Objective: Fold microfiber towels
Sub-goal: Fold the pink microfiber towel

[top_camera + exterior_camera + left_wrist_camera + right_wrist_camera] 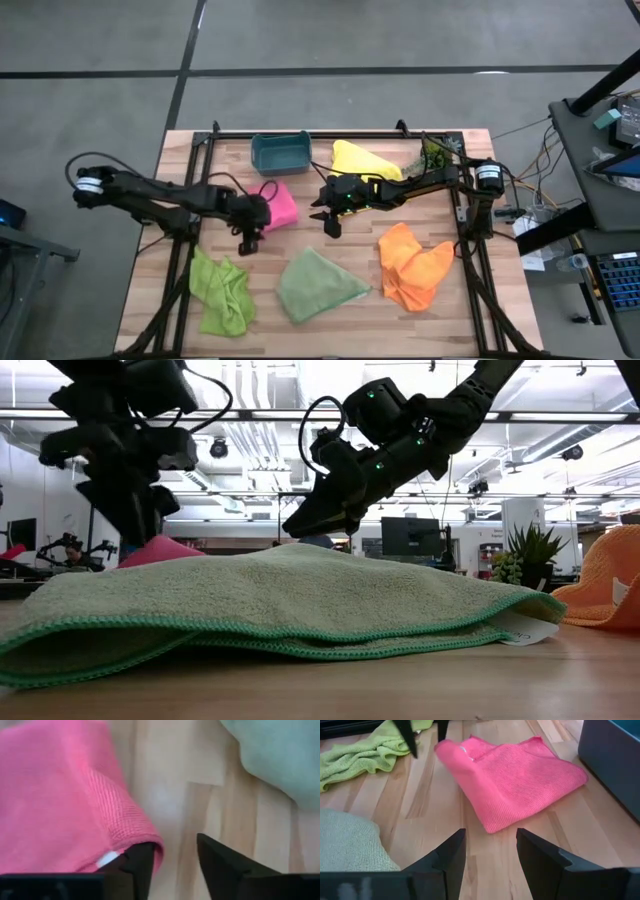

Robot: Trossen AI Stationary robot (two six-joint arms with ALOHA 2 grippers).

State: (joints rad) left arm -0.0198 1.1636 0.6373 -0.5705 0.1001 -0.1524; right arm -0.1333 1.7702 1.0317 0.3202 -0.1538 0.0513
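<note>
soft ribbed pink towel [512, 780], smooth pale wood table [435, 795], matt dark fingers [540, 855]

Pink towel [160, 550] mostly hidden behind sage towel [280, 600] (low view).

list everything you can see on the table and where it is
pink towel: 1, pink, folded, table middle, below the bin
yellow towel: 1, yellow, back, right of the bin
orange towel: 1, orange, front right
sage towel: 1, pale green, front middle
lime towel: 1, lime green, crumpled, front left
bin: 1, teal, back middle
plant sprig: 1, green, back right
table: 1, light wood
left gripper: 1, dark, open at the pink towel's left corner
right gripper: 1, dark, open, empty, right of the pink towel
</note>
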